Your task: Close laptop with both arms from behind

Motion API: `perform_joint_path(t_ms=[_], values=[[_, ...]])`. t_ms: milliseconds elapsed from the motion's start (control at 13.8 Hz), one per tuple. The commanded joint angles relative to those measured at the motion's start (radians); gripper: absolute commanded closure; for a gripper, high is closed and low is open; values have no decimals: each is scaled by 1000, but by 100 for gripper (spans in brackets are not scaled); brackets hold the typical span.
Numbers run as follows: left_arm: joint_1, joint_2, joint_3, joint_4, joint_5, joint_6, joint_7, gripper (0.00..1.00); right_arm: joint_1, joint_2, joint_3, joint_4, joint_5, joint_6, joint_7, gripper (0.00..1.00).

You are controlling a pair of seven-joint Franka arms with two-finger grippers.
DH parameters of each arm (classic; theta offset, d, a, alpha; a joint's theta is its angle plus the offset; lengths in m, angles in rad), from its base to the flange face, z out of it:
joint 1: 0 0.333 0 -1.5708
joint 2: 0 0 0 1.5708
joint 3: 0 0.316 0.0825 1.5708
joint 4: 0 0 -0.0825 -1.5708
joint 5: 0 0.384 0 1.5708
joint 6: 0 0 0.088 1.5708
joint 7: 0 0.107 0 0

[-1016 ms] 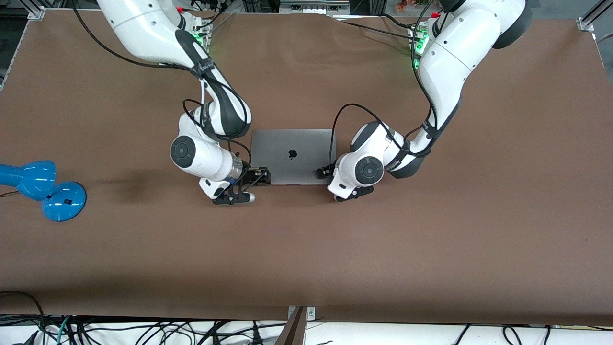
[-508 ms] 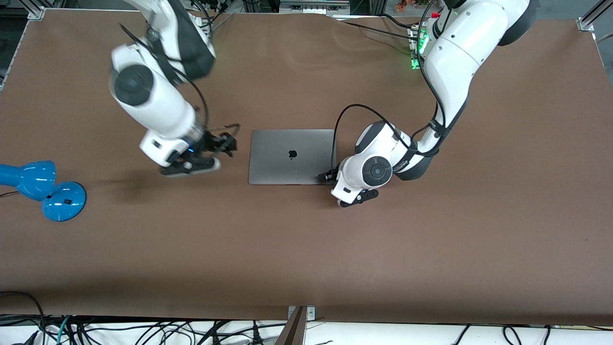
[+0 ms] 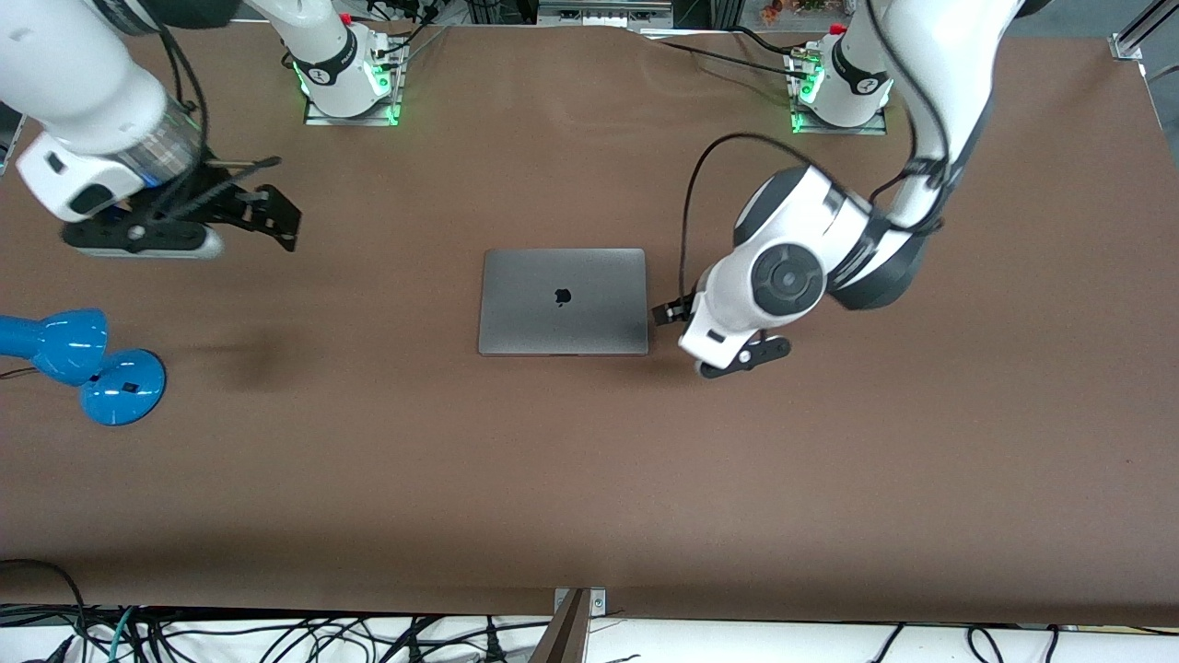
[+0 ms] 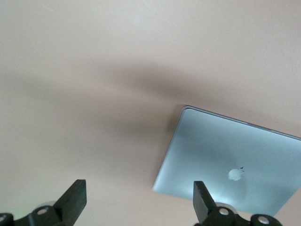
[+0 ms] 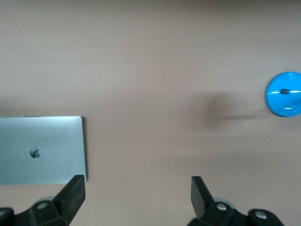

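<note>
Right arm's upper part is cut off; laptop (image 3: pixel 562 301) lies closed, logo up; left gripper (image 4: pixel 136 200) and right gripper (image 5: pixel 138 195) gape, empty.

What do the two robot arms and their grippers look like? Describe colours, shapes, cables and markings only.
Both arms are glossy white rounded segments with black joint bands. The left arm has a round grey-black joint cap and looping black cables; the right arm has a silvery wrist ring. The left gripper and right gripper are black, with wedge-shaped fingers.
</note>
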Motion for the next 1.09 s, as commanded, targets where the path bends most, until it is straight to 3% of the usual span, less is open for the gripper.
perform_joint_path(t_ms=[0, 145, 363, 508, 798, 1016], values=[[42, -123, -1, -30, 42, -98, 76, 0, -53, -34, 11, 16, -10, -34, 2, 0], [117, -189, -4, -32, 40, -138, 232, 0, -79, -72, 8, 16, 25, -89, 1, 0], [162, -272, 7, -36, 56, -159, 339, 0, -86, -83, -78, 16, 98, -120, -39, 0], [124, -327, 76, -38, 98, -202, 400, 0, -86, -82, -100, 14, 102, -138, -88, 0], [32, -401, 277, -47, 88, -241, 578, 0, -87, -79, -103, 14, 91, -148, -93, 0], [29, -433, 325, -50, 83, -250, 652, 0, -87, -77, -109, 14, 92, -139, -94, 0]])
